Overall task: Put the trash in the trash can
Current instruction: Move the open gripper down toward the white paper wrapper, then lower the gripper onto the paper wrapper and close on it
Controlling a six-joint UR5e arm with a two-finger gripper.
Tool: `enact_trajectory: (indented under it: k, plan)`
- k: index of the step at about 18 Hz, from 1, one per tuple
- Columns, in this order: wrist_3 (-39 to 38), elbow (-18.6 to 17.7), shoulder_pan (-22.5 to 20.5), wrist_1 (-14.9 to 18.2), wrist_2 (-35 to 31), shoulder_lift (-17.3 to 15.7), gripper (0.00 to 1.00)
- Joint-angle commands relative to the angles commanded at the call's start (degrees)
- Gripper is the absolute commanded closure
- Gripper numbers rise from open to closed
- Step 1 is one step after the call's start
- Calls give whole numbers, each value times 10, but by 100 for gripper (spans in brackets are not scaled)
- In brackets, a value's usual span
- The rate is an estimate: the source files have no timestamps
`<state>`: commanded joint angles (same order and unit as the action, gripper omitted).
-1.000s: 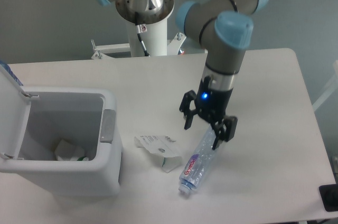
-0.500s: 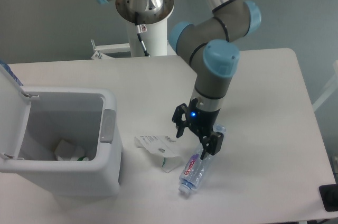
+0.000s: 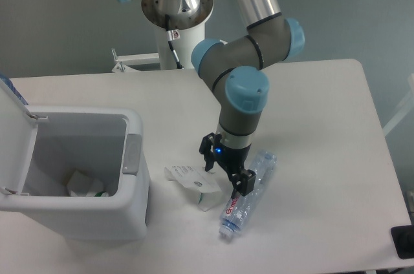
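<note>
Gripper (image 3: pixel 225 170) spread wide, low between carton (image 3: pixel 194 183) and bottle (image 3: pixel 246 190). Risk: one finger clips the bottle and it rolls off, spoiling the grab.

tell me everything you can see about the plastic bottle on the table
The plastic bottle is clear, crushed and lying on its side on the white table, its cap end toward the front edge. A red-pink label wraps the lower half. It runs diagonally, just right of the flattened white carton. The open pincer hangs right over its left side; whether a finger touches it cannot be told.
</note>
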<state>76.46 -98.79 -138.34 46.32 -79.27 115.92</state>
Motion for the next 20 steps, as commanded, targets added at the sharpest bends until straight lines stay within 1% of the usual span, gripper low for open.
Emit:
enact_trajectory:
  k: [2, 7, 10, 20]
  plan:
    - [-2, 0, 11, 1, -12, 3, 0]
    - [-2, -1, 23, -2, -19, 11, 0]
    - [-2, -11, 29, -4, -30, 14, 0]
    - [-5, -17, 34, -4, -30, 26, 0]
